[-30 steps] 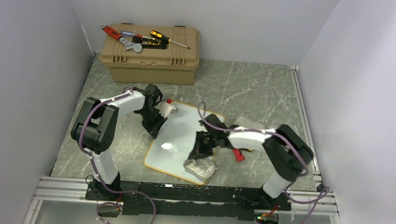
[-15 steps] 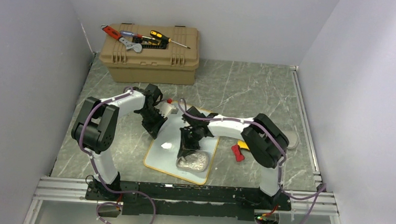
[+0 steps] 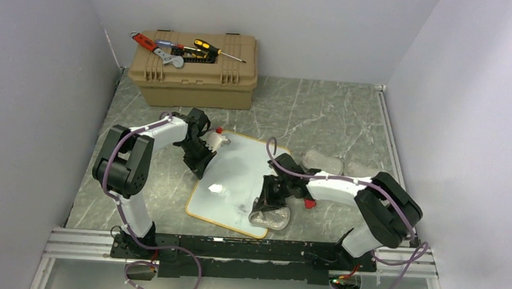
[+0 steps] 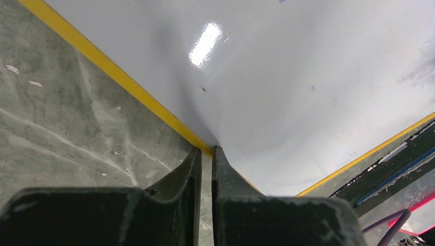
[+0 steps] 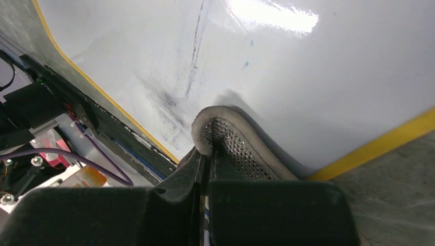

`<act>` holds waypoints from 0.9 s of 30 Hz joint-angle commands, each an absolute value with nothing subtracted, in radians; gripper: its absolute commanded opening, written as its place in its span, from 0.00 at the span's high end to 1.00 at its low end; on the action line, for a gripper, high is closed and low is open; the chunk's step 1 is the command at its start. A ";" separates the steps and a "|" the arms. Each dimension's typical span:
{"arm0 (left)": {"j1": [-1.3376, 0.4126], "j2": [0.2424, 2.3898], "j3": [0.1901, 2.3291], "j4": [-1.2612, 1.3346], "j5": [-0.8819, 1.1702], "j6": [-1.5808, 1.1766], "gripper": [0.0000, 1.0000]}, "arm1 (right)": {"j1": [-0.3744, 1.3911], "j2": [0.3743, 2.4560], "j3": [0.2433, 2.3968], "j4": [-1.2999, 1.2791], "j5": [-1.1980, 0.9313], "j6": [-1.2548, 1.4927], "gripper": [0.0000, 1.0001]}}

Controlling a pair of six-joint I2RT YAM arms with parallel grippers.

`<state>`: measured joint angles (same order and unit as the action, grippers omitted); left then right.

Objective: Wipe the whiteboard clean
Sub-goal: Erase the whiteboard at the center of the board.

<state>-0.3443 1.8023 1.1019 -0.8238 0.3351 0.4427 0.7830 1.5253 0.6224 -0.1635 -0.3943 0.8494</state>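
Right fingers [image 5: 179, 174], mine: clenched on grey cloth [image 5: 231, 138], pressed to whiteboard [image 5: 318, 87] just beneath them. Left fingers [image 4: 177, 177]: pinching its yellow frame edge. I should keep cloth flat, sweeping smudges [image 5: 169, 100] ahead.

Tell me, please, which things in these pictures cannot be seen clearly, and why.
- Top view: the right edge of the whiteboard, partly under the cloth held by the right pincer.
- Top view: red object beside the board, mostly behind the right arm; unidentifiable.
- Right wrist view: dark smears, too smudged to read.
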 commanded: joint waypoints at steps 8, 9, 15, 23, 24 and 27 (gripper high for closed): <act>-0.379 1.899 1.038 -0.747 0.306 0.485 1.00 | 0.878 1.941 0.930 -0.180 -0.291 0.764 1.00; -0.379 1.899 1.040 -0.749 0.305 0.485 1.00 | 0.887 1.966 0.962 -0.165 -0.288 0.763 1.00; -0.379 1.897 1.039 -0.753 0.297 0.485 1.00 | 0.852 1.908 0.871 -0.106 -0.274 0.767 1.00; -0.379 1.890 1.043 -0.759 0.289 0.491 1.00 | 0.670 1.591 0.429 -0.047 -0.300 0.721 1.00; -0.379 1.892 1.045 -0.759 0.289 0.490 1.00 | 0.669 1.589 0.414 -0.016 -0.333 0.716 1.00; -0.379 1.894 1.049 -0.759 0.295 0.483 1.00 | 0.670 1.639 0.447 0.030 -0.388 0.710 1.00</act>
